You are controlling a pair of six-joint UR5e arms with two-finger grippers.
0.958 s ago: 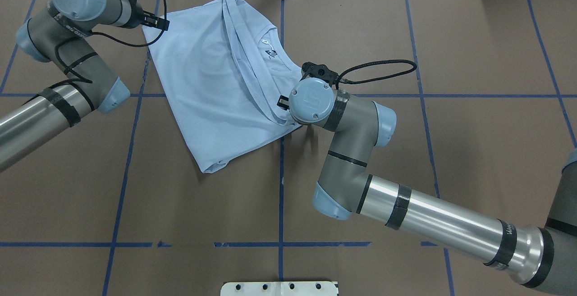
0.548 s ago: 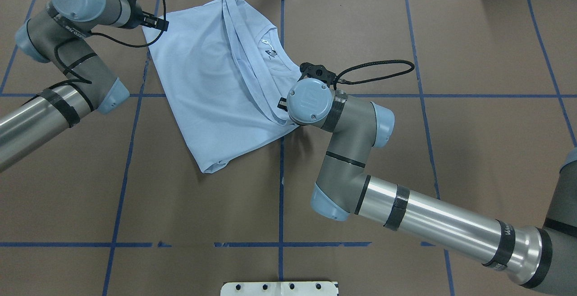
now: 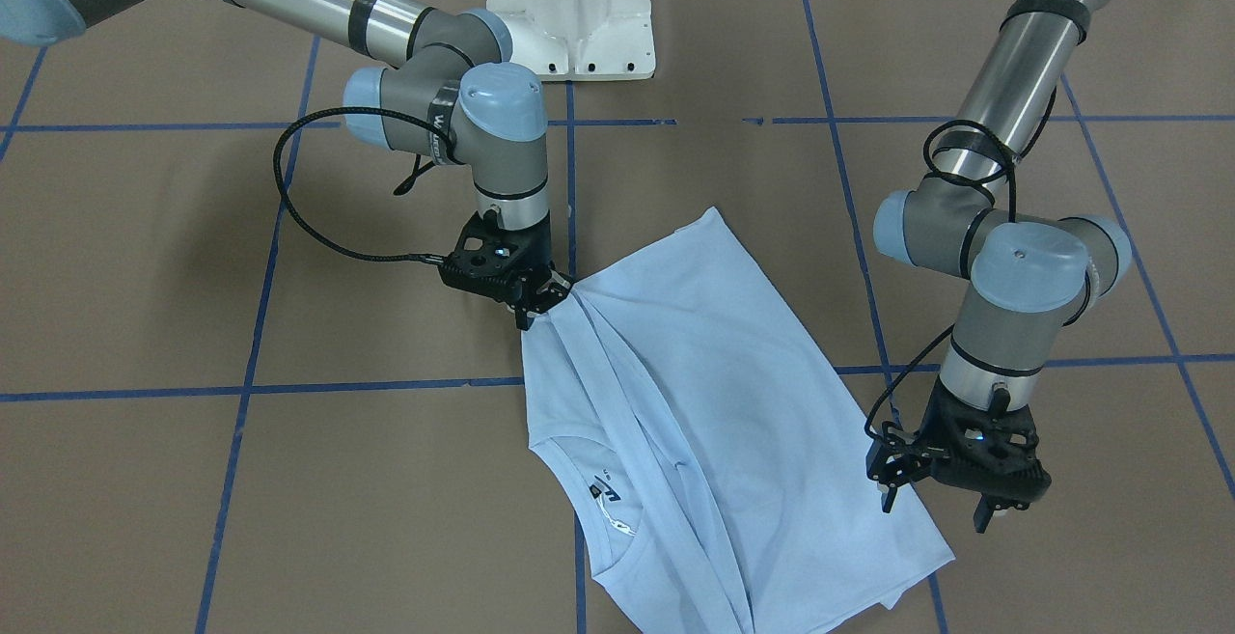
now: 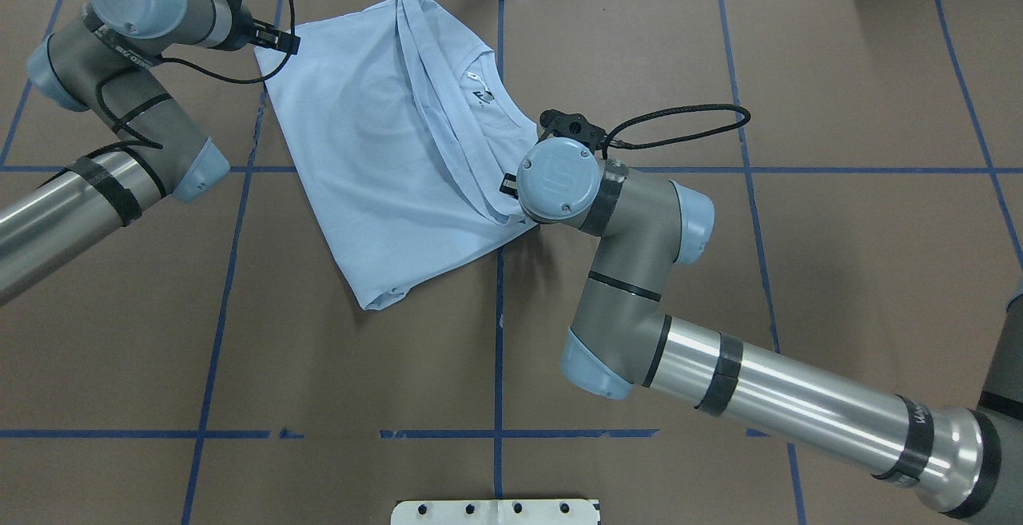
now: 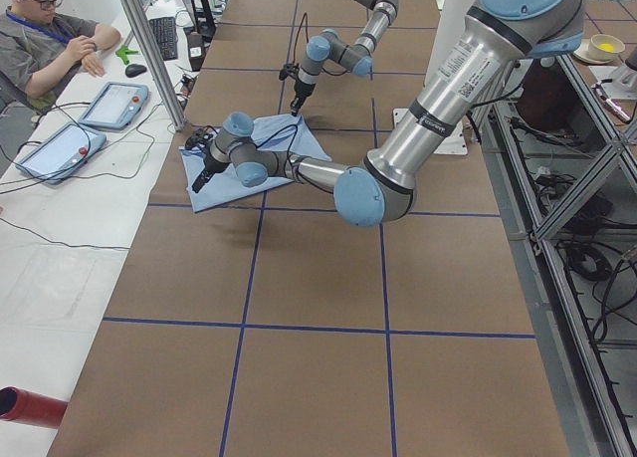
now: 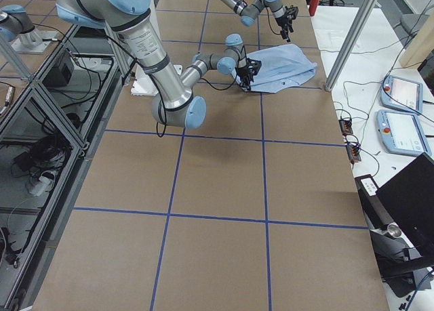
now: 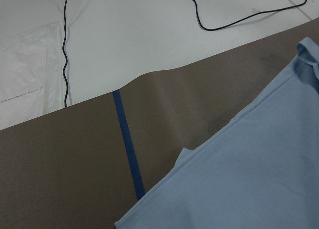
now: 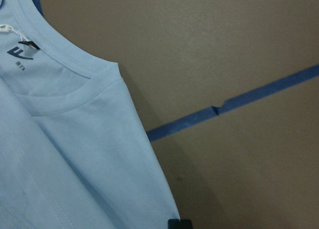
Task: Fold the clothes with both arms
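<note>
The light blue T-shirt lies folded lengthwise and askew on the brown table, its collar towards the operators' side. My right gripper is shut on a bunched corner of the shirt, and creases fan out from that grip. In the overhead view the right wrist hides these fingers. My left gripper stands open over the opposite side edge of the shirt, with nothing between its fingers. From overhead, the left gripper is at the far left corner of the shirt. The right wrist view shows the collar and a dark label.
The white pedestal base sits at the robot's side of the table. Blue tape lines grid the brown cover. Beyond the far edge are white desks with cables, tablets, a metal post and a seated person.
The right wrist has shifted slightly to the right with the shirt corner, dragging the shirt a little that way. The left arm has stayed in place.
</note>
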